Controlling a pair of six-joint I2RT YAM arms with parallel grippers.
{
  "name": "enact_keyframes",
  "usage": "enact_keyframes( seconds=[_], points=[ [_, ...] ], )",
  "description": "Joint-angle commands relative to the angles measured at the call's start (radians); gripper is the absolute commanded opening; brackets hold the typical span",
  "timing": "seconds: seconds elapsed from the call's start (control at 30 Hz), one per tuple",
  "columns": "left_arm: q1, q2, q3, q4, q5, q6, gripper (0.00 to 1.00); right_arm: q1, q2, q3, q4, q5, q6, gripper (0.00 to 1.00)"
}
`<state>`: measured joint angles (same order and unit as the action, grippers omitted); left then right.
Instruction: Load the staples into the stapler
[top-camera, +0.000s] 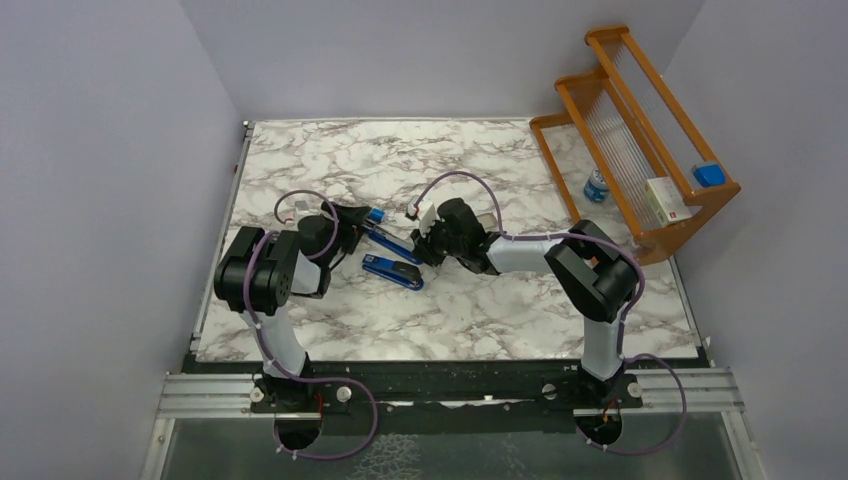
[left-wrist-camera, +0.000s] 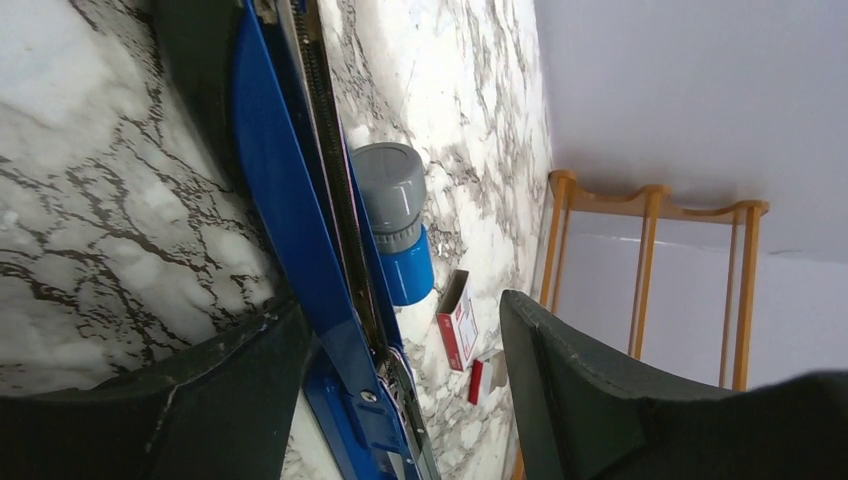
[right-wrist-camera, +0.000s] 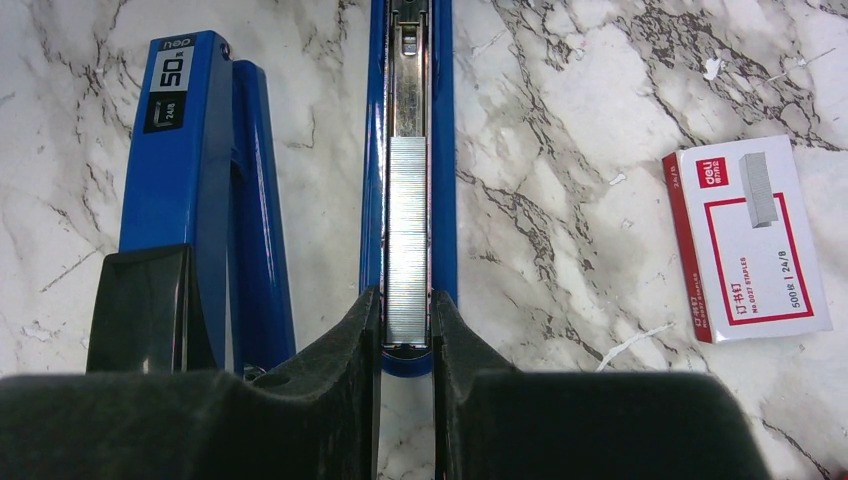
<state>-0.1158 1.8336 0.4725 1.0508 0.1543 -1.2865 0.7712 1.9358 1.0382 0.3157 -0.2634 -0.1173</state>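
One strip of staples (right-wrist-camera: 407, 235) lies in the open magazine channel of one blue stapler (right-wrist-camera: 190, 150). The stapler is swung open, with a second, closed blue stapler beside the channel. The right gripper (right-wrist-camera: 407, 305) is pinched on the strip's near end, a finger against each side. The left gripper (left-wrist-camera: 400, 310) stands spread around the stapler's long blue arm: one finger meets it, the other is well apart.

One white staple box (right-wrist-camera: 748, 240) with a red label lies flat on the marble on the channel's other side, near but not touching. One grey-capped blue cylinder (left-wrist-camera: 395, 230) sits just beside the arm.

The stapler is in the middle of the table (top-camera: 450, 320), well off every edge, with the closed one in front and bare marble behind. One wooden rack (top-camera: 640, 130) fills the far right corner and holds a second white box (top-camera: 668, 200).
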Motion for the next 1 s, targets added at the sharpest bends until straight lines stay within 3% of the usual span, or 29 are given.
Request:
enact_keyframes(
  seconds=[0.0, 0.4, 0.97],
  points=[
    [0.033, 0.03, -0.016, 0.079, -0.032, 0.04, 0.69, 0.01, 0.005, 0.004, -0.012, -0.03, -0.03, 0.01],
    [0.084, 0.112, -0.002, 0.302, 0.047, 0.07, 0.56, 0.01, -0.003, -0.007, -0.03, -0.049, -0.066, 0.01],
    [0.042, -0.046, 0.007, 0.179, 0.076, 0.359, 0.29, 0.009, 0.018, 0.02, -0.052, -0.075, -0.074, 0.01]
  ],
)
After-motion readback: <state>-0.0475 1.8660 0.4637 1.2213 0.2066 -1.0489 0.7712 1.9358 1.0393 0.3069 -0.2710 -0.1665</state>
